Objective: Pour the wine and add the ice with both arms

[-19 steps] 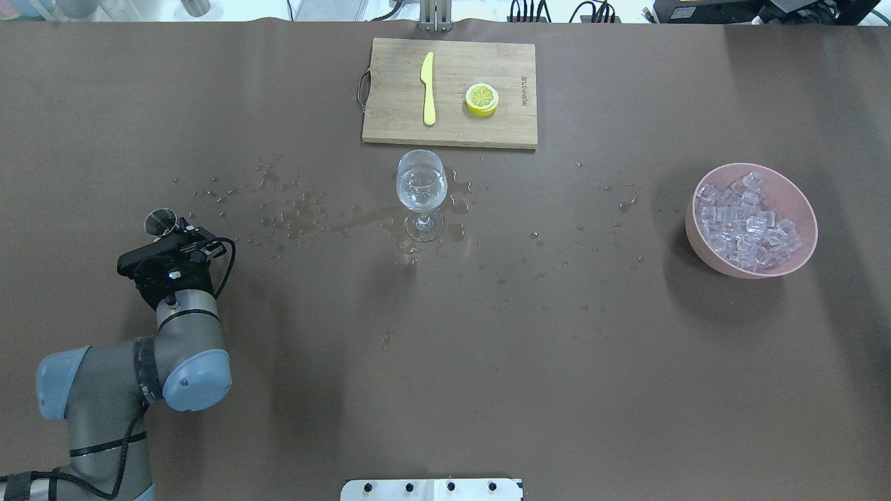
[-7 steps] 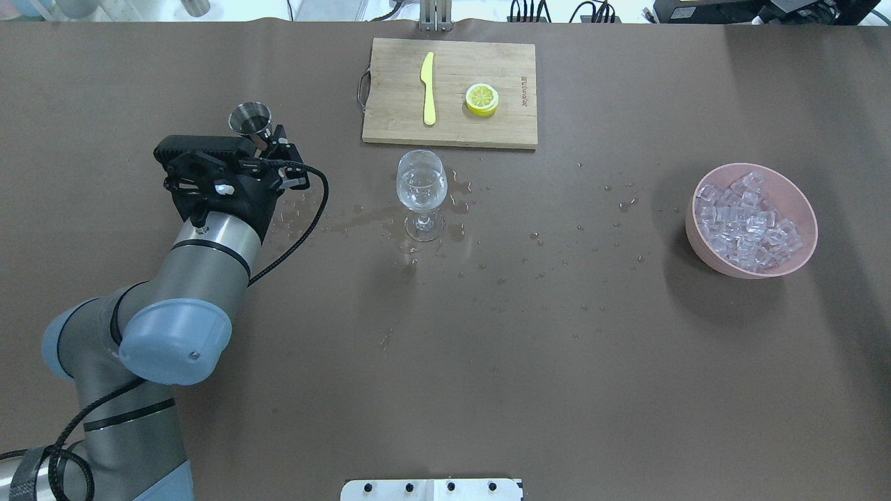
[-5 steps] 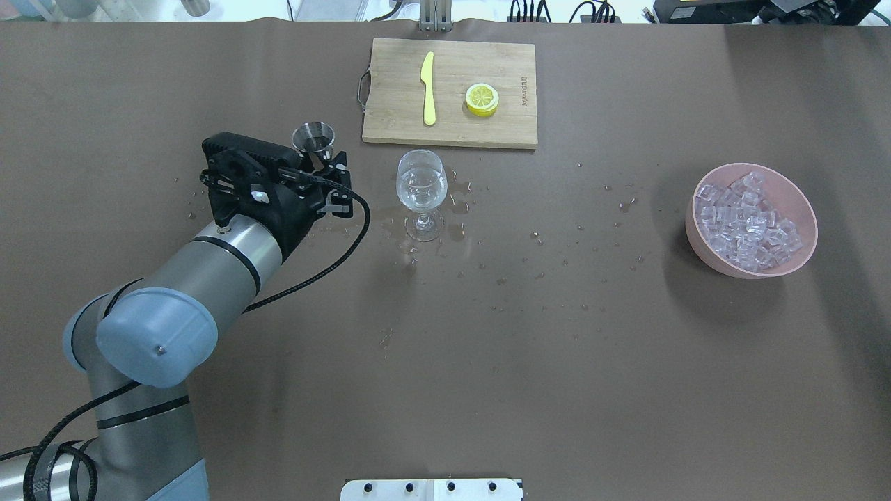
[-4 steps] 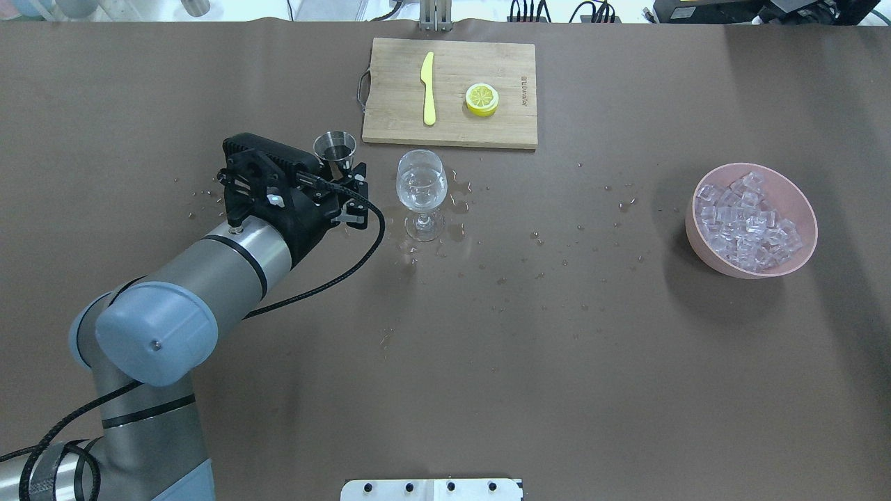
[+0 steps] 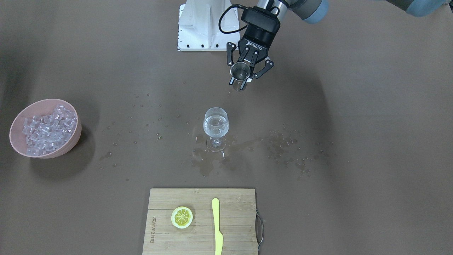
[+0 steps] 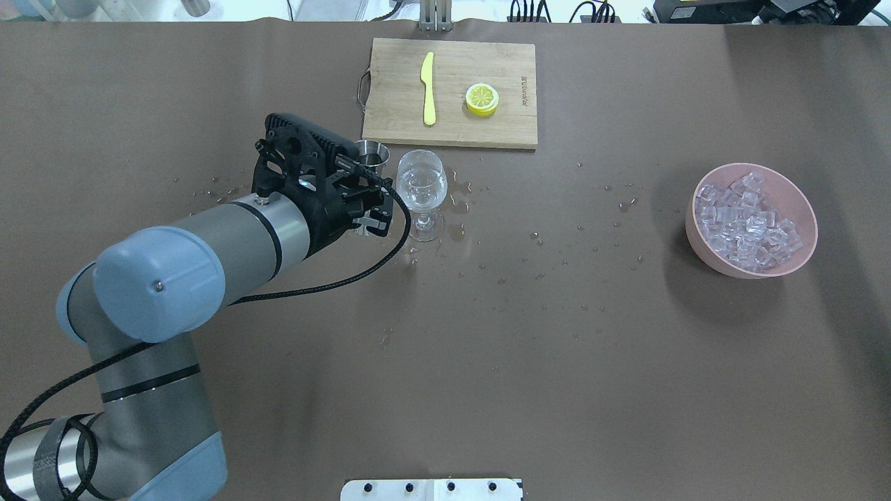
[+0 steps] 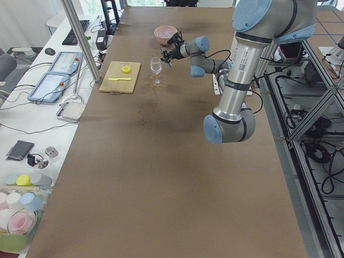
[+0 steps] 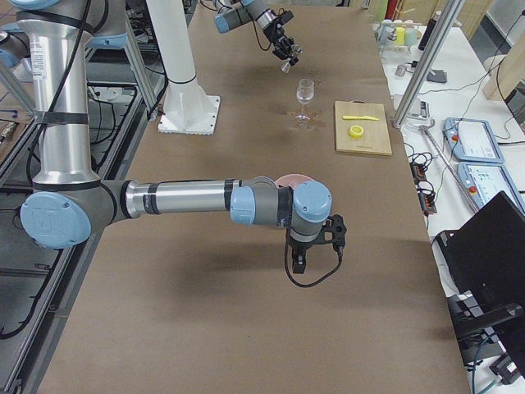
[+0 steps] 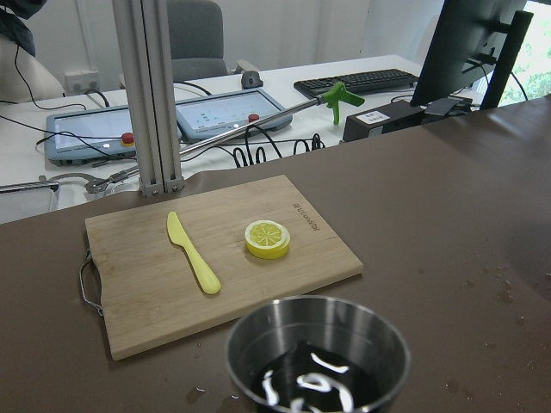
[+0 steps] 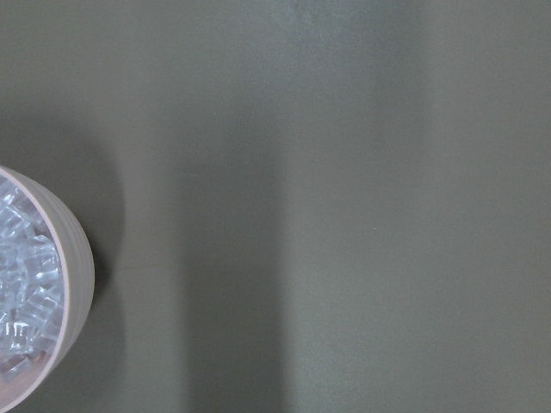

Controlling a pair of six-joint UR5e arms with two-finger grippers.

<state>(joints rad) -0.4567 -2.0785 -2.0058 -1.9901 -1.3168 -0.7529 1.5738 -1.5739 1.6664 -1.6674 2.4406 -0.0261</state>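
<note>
My left gripper [image 5: 245, 72] is shut on a small steel cup [image 5: 241, 72], held in the air just left of the wine glass [image 6: 420, 186] in the overhead view. Clear wine shows in the bottom of the steel cup [image 9: 315, 385] and in the glass bowl [image 5: 216, 128]. Ice [image 6: 746, 221] fills a pink bowl [image 6: 802, 196] at the table's right. My right gripper [image 8: 316, 246] hangs over the table beside that pink bowl [image 10: 76, 258]. It shows only in the exterior right view, and it is open.
A wooden cutting board [image 6: 487, 132] beyond the glass carries a yellow knife [image 6: 428, 87] and a lemon slice [image 6: 482, 99]. Spilled drops [image 5: 286, 148] and a wet patch lie around the glass foot. The white base block [image 5: 201, 24] sits at the robot's edge.
My left arm has carried the steel cup from the table's near left, up and to the right, until it is beside the wine glass. The glass and bowl have not moved.
</note>
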